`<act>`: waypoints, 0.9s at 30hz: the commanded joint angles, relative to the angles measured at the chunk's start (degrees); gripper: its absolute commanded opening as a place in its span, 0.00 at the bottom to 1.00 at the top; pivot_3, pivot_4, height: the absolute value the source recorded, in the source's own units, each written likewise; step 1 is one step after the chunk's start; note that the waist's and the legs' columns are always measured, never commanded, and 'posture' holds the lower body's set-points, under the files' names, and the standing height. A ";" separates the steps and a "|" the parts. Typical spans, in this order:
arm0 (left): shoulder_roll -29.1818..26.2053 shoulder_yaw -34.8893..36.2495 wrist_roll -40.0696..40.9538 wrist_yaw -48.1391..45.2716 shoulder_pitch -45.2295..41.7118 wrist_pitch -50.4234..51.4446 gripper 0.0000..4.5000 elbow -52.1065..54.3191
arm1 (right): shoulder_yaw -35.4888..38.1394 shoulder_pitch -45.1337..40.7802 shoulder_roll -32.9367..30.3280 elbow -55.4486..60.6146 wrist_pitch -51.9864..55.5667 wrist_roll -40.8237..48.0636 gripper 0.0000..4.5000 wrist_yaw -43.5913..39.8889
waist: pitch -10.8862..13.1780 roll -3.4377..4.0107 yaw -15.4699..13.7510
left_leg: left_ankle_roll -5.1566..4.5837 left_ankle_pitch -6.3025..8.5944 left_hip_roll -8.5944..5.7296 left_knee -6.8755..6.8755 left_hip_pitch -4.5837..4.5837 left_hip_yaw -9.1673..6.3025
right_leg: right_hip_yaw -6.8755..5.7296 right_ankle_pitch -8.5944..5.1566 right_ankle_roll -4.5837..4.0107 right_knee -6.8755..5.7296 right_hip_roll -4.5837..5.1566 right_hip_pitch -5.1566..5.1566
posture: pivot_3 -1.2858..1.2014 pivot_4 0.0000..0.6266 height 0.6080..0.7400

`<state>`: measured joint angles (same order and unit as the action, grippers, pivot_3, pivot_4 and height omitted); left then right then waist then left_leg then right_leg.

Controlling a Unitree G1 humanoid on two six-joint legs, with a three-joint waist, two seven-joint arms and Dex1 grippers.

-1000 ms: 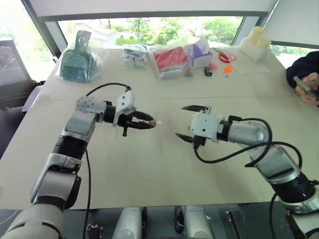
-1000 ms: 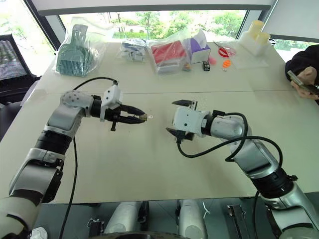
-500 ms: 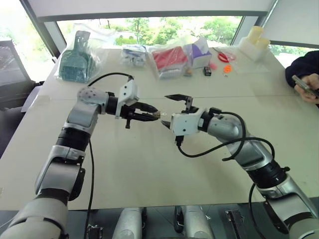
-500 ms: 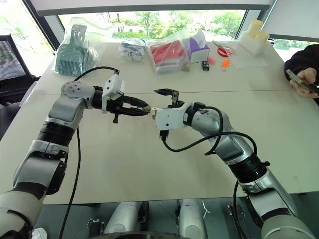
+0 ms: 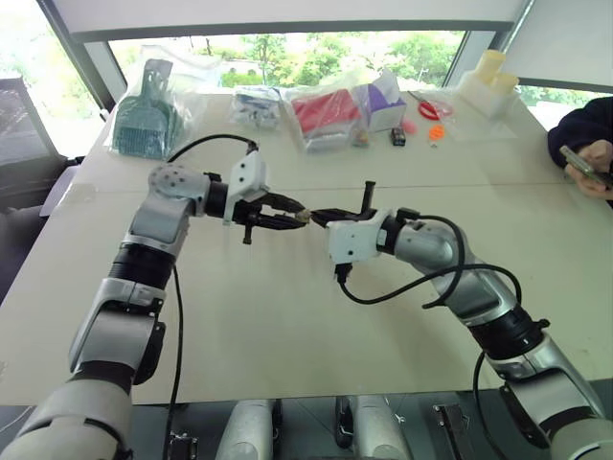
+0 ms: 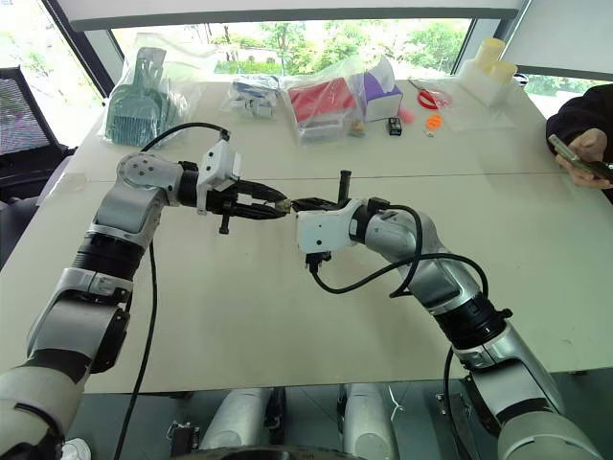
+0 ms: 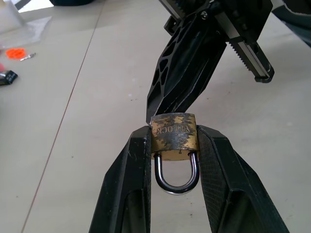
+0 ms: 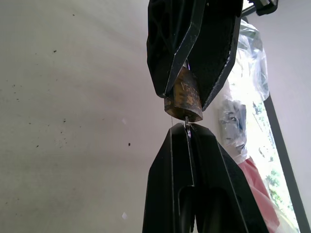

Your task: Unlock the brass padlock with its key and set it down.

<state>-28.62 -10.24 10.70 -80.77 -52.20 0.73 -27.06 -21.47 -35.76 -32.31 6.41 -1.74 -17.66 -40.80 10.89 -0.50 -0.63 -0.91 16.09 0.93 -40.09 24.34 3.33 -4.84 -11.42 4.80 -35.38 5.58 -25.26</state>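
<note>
I see the brass padlock (image 7: pixel 173 137) pinched between the two fingers of the left gripper (image 7: pixel 174 145), body outward and its silvery shackle hanging back between the fingers, lifted clear above the tabletop (image 5: pixel 287 316). In the right wrist view the padlock's worn face sits right at the tips of my right gripper (image 8: pixel 187 127), whose fingers are pressed together on a thin silvery sliver, the key (image 8: pixel 186 122), with its tip at the bottom of the padlock; I cannot tell whether it has entered the keyhole. From the head cameras the two grippers meet tip to tip over the middle of the tabletop, left gripper (image 5: pixel 292 217) pointing across, right gripper (image 5: pixel 318 217) facing it.

Nothing lies on the tabletop directly under the padlock. Along the far edge, well apart from my grippers, sit a bagged teal dustpan (image 5: pixel 146 120), a clear bag with small pale items (image 5: pixel 257 105), a bag holding something red (image 5: pixel 330 113) beside a purple and white box (image 5: pixel 387 101), a small dark item (image 5: pixel 399 137), orange bits (image 5: pixel 438 133), red-handled scissors (image 5: pixel 430 107) and a pale yellow container (image 5: pixel 490 79). At the right edge a person's hand (image 5: pixel 599 168) holds a phone.
</note>
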 commanded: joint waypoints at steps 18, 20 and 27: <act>-0.34 0.11 -0.02 -1.45 -1.68 -4.22 0.17 -3.02 | -0.49 -1.45 -3.60 -1.05 -8.62 -1.85 0.00 0.04 | 0.00 0.01 -0.03 | 0.00 0.00 -0.02 0.00 0.01 0.02 | 0.00 -0.01 0.03 -0.01 0.01 -0.01 | 0.52 0.24 1.00; -1.03 0.11 0.48 -2.76 -1.63 -2.20 0.17 -2.71 | 0.25 -0.36 -4.12 -2.08 -14.79 -3.45 0.13 3.64 | 0.00 0.00 0.09 | 0.00 0.00 -0.01 0.00 0.01 0.03 | 0.00 -0.02 0.05 -0.02 0.01 -0.01 | 0.52 0.24 1.00; -1.11 1.00 3.09 -5.03 -3.14 4.54 0.17 -1.60 | 0.72 -1.26 -3.57 -6.61 -25.66 -7.41 0.89 9.75 | 0.00 0.00 0.32 | 0.03 -0.02 0.00 0.00 -0.02 0.03 | 0.00 -0.02 0.04 -0.08 0.00 -0.03 | 0.52 0.24 1.00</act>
<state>-29.27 -11.28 12.03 -85.12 -53.01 4.15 -31.23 -22.09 -35.37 -36.36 -0.13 -24.88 -24.44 -32.77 10.89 -0.50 -0.31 -0.88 16.07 0.93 -40.09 24.33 3.36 -4.84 -11.44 4.84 -35.46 5.58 -25.29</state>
